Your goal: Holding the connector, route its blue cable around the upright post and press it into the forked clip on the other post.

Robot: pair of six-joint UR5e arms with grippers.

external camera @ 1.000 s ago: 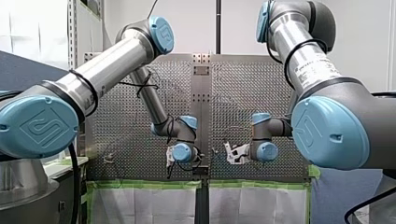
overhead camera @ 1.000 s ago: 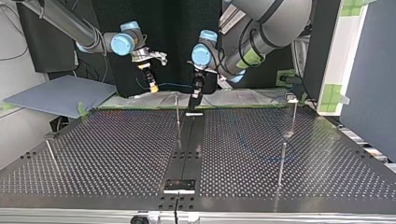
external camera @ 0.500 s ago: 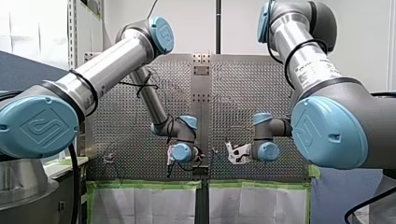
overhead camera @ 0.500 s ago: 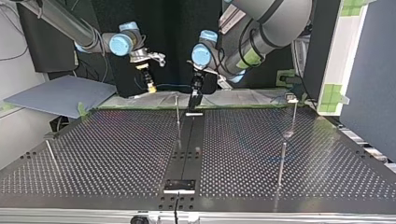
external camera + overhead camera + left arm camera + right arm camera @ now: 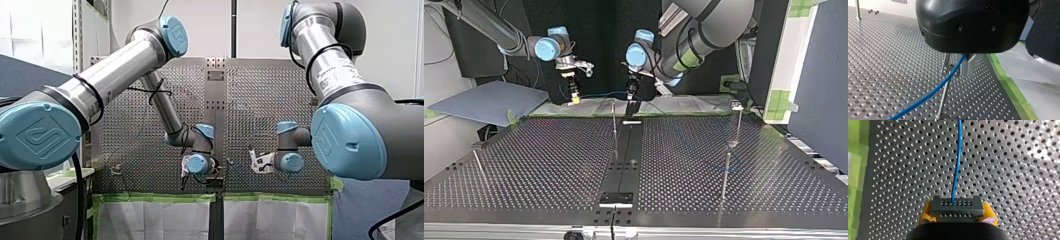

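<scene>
**Limits of view.** In the left wrist view the black housing of my left gripper covers the roots of its metal fingers; only their tips show. In the front view both grippers sit largely behind their wrist joints. In the top view the blue cable is a thin, faint line.

**Position relative to the tools.** My right gripper is clamped on the connector, with a yellow pad against each of its ends. The cable leaves the connector's face and runs straight ahead, above the perforated table. In the top view it spans from the connector across to my left gripper. There the two fingertips are together and the cable comes out between the fingers, close to the housing. A thin upright post stands just beside these fingers, with the cable crossing in front of it.

**Appearance.** The connector is a dark grey rectangular block with rows of small holes. The cable is slim, bright blue and lightly curved
</scene>
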